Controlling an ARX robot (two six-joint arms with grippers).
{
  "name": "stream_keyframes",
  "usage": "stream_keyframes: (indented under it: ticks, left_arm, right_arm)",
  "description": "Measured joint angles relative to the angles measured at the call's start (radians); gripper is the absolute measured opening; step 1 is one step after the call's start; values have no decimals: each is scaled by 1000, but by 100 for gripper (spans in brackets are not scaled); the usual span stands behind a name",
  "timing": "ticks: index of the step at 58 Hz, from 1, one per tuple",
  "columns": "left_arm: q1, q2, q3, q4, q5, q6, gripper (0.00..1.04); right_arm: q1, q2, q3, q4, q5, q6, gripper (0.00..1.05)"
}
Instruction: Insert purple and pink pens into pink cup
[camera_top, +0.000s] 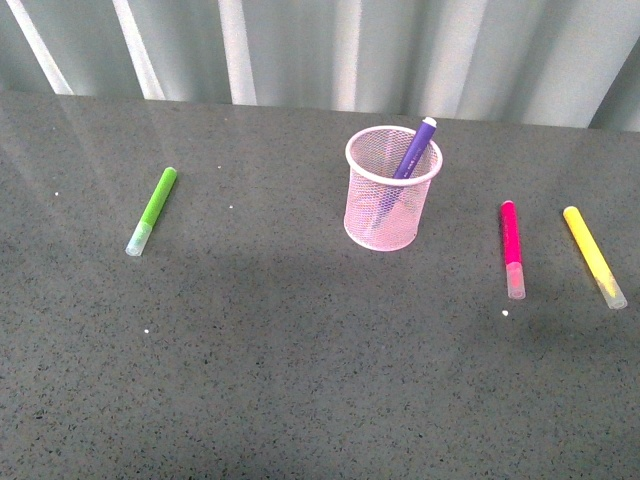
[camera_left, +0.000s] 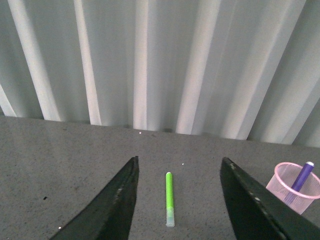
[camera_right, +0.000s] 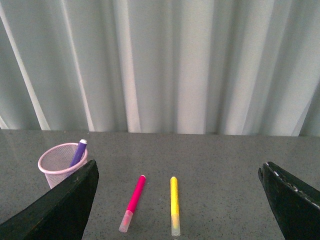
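Plainly, the purple pen (camera_top: 415, 148) stood slanted inside the pink cup (camera_top: 375, 218), its end poking above the rim. From the front we saw the pink pen (camera_top: 512, 245) lying flat to the right of the cup, apart from it. A yellow marker (camera_top: 592, 252) lay further right and a green marker (camera_top: 155, 208) well to the cup's left; neither arm showed there. Only the wrist views gave us the grippers: the left gripper (camera_left: 179, 160) was about half open and the right gripper (camera_right: 179, 165) gaped wide, gripping nothing.
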Motion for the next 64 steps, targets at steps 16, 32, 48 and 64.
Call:
stream_keyframes:
  ticks: [16, 32, 48, 64]
  left_arm:
    - [-1, -107, -111, 6, 0, 26, 4]
    - [-1, -185, -163, -17, 0, 29, 4]
    - [-1, -257, -195, -57, 0, 29, 4]
    - [-1, -439, -219, -222, -1, 30, 4]
  right_arm:
    - [0, 0, 0, 0, 0, 0, 98]
    - [0, 0, 0, 0, 0, 0, 98]
    - [0, 0, 0, 0, 0, 0, 98]
    - [0, 0, 0, 0, 1, 0, 98]
